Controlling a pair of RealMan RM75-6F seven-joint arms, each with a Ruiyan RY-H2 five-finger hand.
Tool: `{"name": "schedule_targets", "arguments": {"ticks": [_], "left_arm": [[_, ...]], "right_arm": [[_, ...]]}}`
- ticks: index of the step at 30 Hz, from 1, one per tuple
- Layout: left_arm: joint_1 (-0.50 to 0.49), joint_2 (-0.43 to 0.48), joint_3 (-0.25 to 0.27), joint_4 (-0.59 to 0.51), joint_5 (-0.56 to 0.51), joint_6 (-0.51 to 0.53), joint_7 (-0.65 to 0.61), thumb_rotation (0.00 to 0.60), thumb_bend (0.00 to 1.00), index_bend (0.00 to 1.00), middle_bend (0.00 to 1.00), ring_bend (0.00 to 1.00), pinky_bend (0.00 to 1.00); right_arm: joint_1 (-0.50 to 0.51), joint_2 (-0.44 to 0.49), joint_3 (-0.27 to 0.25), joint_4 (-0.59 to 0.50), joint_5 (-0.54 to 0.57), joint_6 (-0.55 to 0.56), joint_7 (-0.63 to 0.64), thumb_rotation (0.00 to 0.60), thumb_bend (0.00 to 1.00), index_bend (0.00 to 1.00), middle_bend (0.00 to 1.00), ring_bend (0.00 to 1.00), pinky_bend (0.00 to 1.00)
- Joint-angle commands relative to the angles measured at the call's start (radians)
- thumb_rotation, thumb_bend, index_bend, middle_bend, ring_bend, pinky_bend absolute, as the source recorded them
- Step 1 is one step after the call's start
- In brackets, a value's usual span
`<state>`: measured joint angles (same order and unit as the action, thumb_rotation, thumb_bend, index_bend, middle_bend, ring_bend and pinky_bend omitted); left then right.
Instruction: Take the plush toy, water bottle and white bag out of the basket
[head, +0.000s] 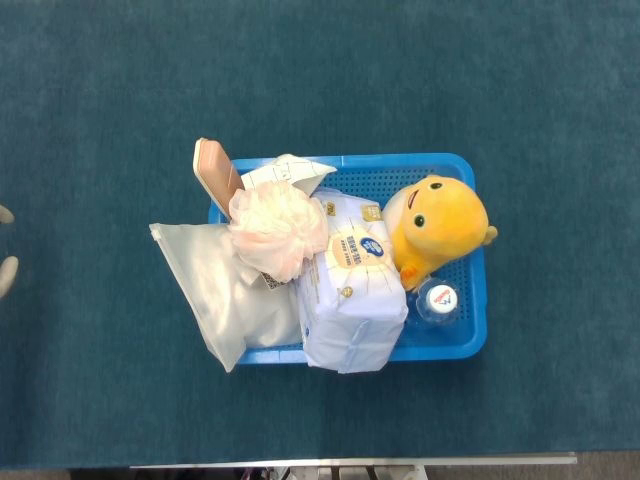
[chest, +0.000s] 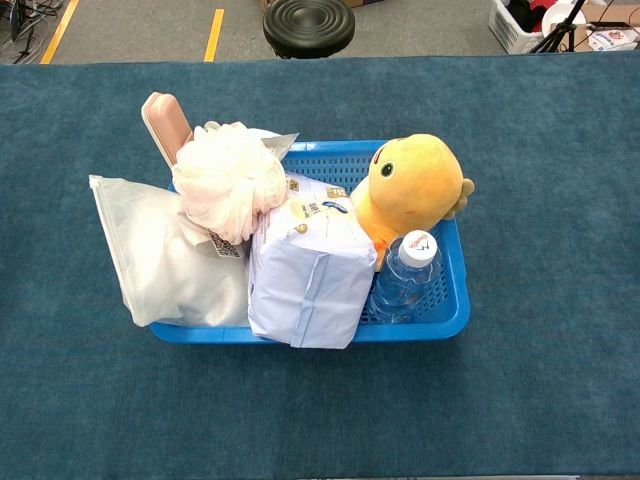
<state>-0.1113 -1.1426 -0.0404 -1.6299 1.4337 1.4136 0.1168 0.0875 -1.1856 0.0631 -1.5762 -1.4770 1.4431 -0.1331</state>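
Basket (chest: 455, 300) still full: plush toy (chest: 410, 190), water bottle (chest: 405, 275), white bag (chest: 160, 260); we only catch left hand (head: 7, 262) fingertips, can't tell their grip

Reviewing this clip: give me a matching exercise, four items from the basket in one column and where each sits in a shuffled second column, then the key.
Things:
1. plush toy
2. water bottle
3. white bag
4. bath pouf

Places, as seen in the chest view:
A. hanging over the left end of the basket
B. standing upright in the near right corner
C. on top of the pile, left of centre
D. at the far right, behind the bottle

Pairs: 1-D, 2-B, 3-A, 4-C
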Motion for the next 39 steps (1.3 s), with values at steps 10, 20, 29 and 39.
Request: {"name": "schedule_targets", "arguments": {"ticks": [10, 20, 29, 39], "left_arm": [[0.008, 0.007, 0.003, -0.012, -0.018, 0.003, 0.015, 0.600, 0.28, 0.38, 0.40, 0.29, 0.44], [0.015, 0.008, 0.007, -0.020, -0.018, 0.011, 0.025, 0.600, 0.28, 0.38, 0.40, 0.30, 0.45], [0.032, 0.012, 0.015, -0.015, -0.017, 0.024, 0.001, 0.600, 0.28, 0.38, 0.40, 0.30, 0.45], [0.039, 0.019, 0.023, -0.013, -0.009, 0.024, -0.015, 0.600, 0.28, 0.38, 0.41, 0.30, 0.45]], "right_arm": [[0.027, 0.034, 0.004, -0.034, -0.069, 0.011, 0.077, 0.600, 0.41, 0.20, 0.30, 0.25, 0.50], [0.088, 0.133, -0.008, -0.125, -0.257, 0.032, 0.131, 0.600, 0.09, 0.22, 0.29, 0.25, 0.47], [0.165, 0.172, -0.013, -0.214, -0.301, -0.081, 0.031, 0.600, 0.00, 0.09, 0.12, 0.11, 0.30], [0.297, 0.126, 0.021, -0.215, -0.263, -0.247, 0.035, 0.600, 0.00, 0.00, 0.05, 0.02, 0.22]]}}
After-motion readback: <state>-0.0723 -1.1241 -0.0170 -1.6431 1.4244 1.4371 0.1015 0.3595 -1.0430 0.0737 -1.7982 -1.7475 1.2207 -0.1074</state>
